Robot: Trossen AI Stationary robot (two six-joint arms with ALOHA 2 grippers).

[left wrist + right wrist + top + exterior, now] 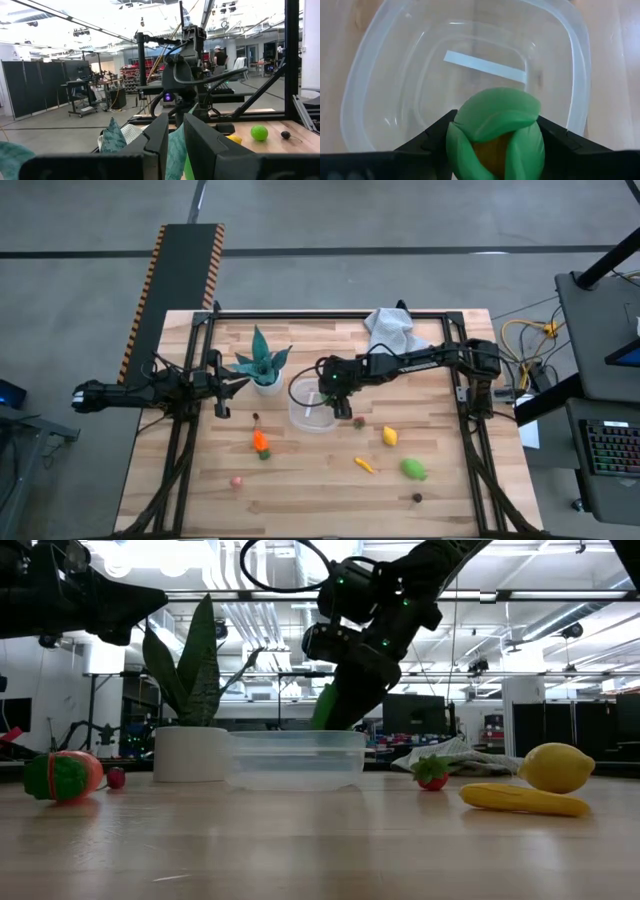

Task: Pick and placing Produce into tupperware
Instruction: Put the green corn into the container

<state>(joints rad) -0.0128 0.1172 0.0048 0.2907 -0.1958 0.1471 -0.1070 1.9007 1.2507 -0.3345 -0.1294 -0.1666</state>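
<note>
Hanging over the tub (470, 75) near the wooden table's (330, 490) middle, the right gripper (492, 137) is clamping a green leafy piece (495, 132). No writing is showing. The left gripper (172, 140), fingers nearly together, is waiting by the plant (262, 360). A lemon (557, 766) is lying toward the right edge; workshop racks are filling the room behind.

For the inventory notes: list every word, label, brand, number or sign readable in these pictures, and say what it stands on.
No text can be read in any view.
The tupperware carries a plain white strip with no readable print.
The green produce in the right gripper bears no marking.
The black-and-yellow striped strip on the floor is a pattern only, no words.
Signs and screens in the room behind the table are too small to read.
</note>
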